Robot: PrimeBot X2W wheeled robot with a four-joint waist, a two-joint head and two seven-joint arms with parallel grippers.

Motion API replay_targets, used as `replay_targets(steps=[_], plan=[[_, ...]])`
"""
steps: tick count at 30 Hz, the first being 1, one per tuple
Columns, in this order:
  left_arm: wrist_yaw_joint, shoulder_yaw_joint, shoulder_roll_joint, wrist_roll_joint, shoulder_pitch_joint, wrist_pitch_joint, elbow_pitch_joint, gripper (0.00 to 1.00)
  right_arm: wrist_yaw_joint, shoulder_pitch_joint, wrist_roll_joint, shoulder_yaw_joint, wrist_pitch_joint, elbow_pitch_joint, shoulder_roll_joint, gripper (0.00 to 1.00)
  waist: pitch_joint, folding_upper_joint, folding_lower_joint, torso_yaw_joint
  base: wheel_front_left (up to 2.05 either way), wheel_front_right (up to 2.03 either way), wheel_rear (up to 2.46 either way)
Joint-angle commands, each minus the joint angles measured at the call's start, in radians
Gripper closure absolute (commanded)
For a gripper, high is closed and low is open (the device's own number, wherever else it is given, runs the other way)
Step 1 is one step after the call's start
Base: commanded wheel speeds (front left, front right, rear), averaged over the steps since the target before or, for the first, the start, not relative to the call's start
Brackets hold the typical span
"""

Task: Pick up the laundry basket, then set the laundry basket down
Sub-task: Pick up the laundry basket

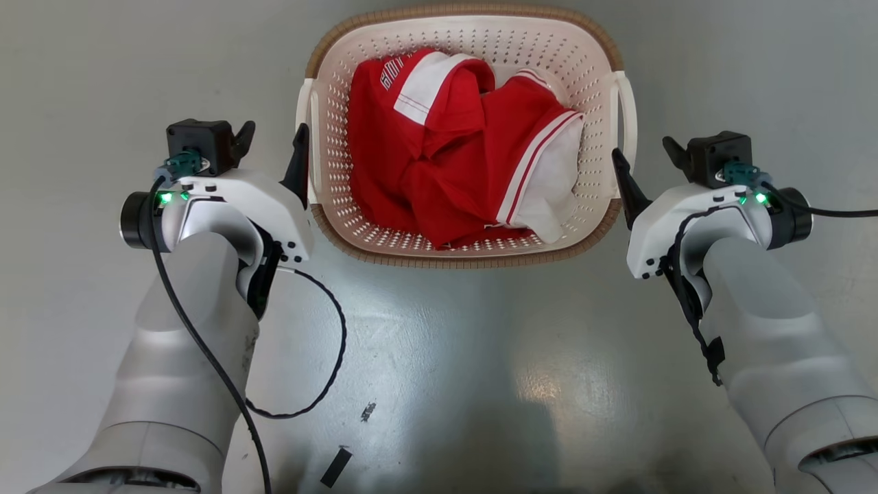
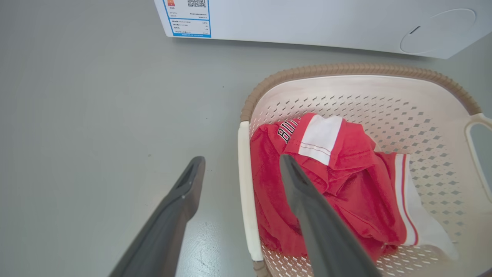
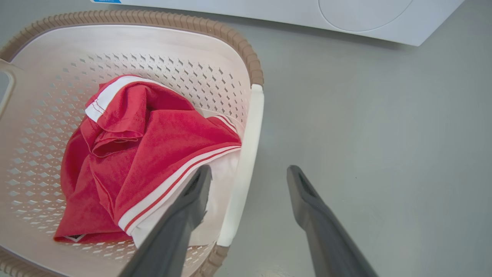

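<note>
Spanning the scene: grey floor (image 1: 480, 357), bare and glossy, carrying every item below.

Washing machine (image 2: 307, 23): large white cabinet standing beyond the basket, apart from it.

Laundry basket (image 1: 507, 48): cream, perforated, brown-rimmed; resting on the floor, centred between the two arms so that each side can be taken at once.

Garment (image 1: 425, 158): red with white trim, crumpled loosely inside the basket, below the rim.

Left pincer (image 1: 274, 134): fingers spread, holding nothing; one finger outside and one over the basket interior, bracketing the left handle (image 2: 245, 192).

Right pincer (image 1: 642, 147): likewise spread and empty, mirrored about the right handle (image 3: 246, 165).

Judgement: both are placed to close on the handles; the lift has not begun. An even, simultaneous grip seems needed to keep the load level.

Tape scrap (image 1: 336, 466): small, black, on the floor near the robot.
</note>
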Motion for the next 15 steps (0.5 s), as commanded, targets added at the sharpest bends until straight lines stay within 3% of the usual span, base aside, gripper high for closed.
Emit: replay_targets(steps=[1, 15], plan=[[-0.004, 0.011, 0.025, -0.009, 0.0, -0.006, -0.017, 0.0, 0.006, 0.012, 0.004, 0.016, -0.019, -0.004, 0.018, 0.0, 0.014, 0.0, 0.0, 0.002, 0.0, 0.0, 0.0], [-0.005, -0.013, 0.023, -0.014, -0.028, -0.006, -0.002, 0.0, 0.006, -0.009, 0.037, 0.042, -0.032, 0.006, 0.018, 0.0, 0.079, 0.0, 0.0, -0.004, 0.0, 0.0, 0.0]])
